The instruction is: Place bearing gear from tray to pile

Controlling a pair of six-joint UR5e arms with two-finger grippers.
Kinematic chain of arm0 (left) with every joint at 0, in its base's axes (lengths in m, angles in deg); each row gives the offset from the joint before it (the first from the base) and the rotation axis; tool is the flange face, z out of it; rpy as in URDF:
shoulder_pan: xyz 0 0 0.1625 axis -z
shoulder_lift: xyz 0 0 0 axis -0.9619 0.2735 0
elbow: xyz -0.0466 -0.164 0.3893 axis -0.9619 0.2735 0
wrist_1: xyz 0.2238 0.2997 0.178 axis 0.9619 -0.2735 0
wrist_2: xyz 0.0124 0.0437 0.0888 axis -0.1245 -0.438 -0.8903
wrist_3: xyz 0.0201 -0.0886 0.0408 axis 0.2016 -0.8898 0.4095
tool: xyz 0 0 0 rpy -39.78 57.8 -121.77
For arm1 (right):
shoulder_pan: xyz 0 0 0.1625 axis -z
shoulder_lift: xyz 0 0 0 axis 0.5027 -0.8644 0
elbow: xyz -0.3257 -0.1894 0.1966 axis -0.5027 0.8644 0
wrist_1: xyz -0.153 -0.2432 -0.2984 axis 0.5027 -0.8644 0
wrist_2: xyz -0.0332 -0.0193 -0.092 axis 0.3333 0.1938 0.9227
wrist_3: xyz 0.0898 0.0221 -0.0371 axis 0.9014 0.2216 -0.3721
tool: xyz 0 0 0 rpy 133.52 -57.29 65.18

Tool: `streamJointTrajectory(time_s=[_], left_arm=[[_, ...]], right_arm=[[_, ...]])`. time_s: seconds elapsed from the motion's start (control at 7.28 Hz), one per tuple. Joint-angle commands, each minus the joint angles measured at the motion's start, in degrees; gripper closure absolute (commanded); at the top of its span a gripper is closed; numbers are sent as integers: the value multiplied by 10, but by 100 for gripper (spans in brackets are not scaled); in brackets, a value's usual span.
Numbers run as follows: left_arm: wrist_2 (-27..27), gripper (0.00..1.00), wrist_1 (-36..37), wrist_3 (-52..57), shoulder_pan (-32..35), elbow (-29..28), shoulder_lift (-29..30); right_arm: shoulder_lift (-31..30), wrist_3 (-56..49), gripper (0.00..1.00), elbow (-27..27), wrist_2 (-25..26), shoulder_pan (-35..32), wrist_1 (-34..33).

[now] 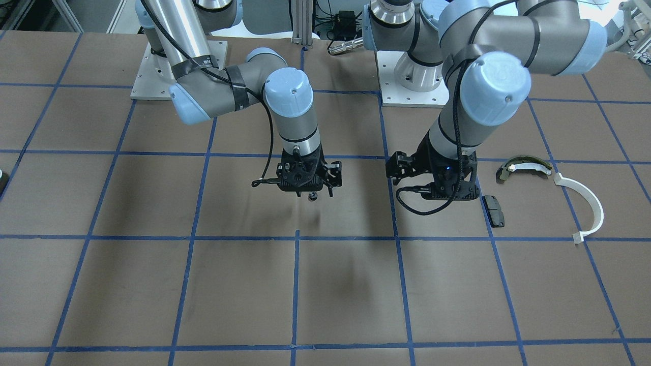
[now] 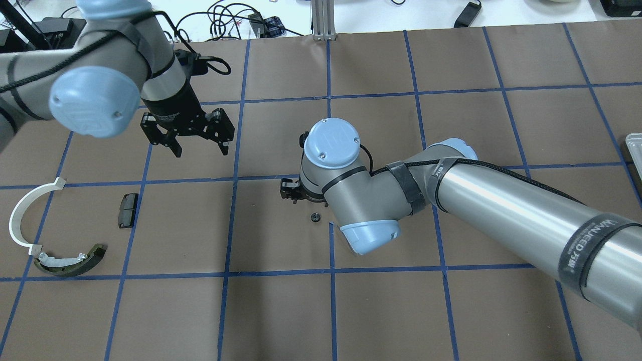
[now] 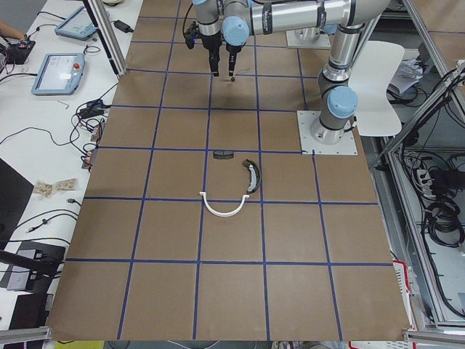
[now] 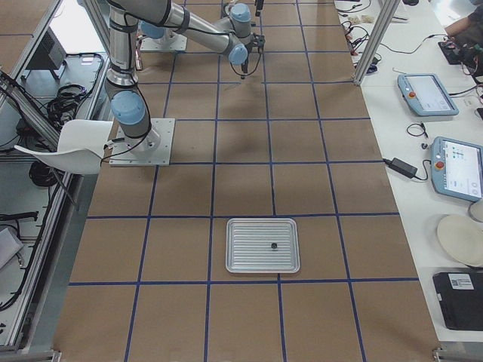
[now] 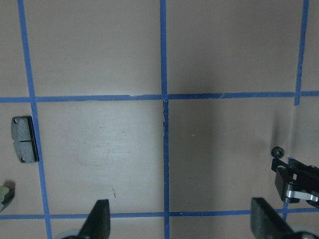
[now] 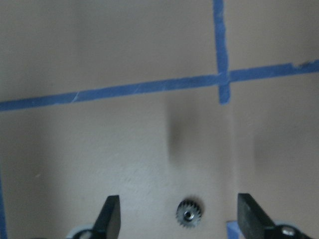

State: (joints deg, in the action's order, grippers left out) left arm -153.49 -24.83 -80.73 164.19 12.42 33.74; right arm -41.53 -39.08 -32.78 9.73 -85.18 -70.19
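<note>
A small dark bearing gear [image 2: 315,217] lies on the brown paper at mid-table, far from the pile. My right gripper [image 6: 182,216] hangs just above it, open, with the gear [image 6: 189,213] between its fingers [image 6: 112,214] and not gripped. It also shows in the front view [image 1: 314,195]. My left gripper [image 2: 198,145] is open and empty above the table. The pile lies by my left arm: an olive-green shoe [image 2: 70,260], a white arc [image 2: 20,215] and a black pad [image 2: 128,209].
The ribbed metal tray [image 4: 263,245] lies far off on my right side with one small dark part [image 4: 273,246] on it. Its edge shows in the overhead view [image 2: 634,150]. Blue tape lines grid the paper. The arm bases stand at the robot's side of the table.
</note>
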Motion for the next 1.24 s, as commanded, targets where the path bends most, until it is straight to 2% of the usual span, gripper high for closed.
streamJointTrajectory(time_s=[0.0,0.27,0.55,0.82,1.1], left_arm=[[2,0,78,-53,13,64,33],[6,0,174,-160,108,75,66],[2,0,251,-237,194,79,115],[0,0,273,-252,225,95,135],[0,0,330,-249,226,126,143]], right_arm=[[-21,-65,0,0,38,84,31],[-71,-192,0,-1,39,193,116],[-112,-235,0,1,38,293,175],[-112,-374,0,0,41,431,187],[-113,-567,0,2,41,554,196]])
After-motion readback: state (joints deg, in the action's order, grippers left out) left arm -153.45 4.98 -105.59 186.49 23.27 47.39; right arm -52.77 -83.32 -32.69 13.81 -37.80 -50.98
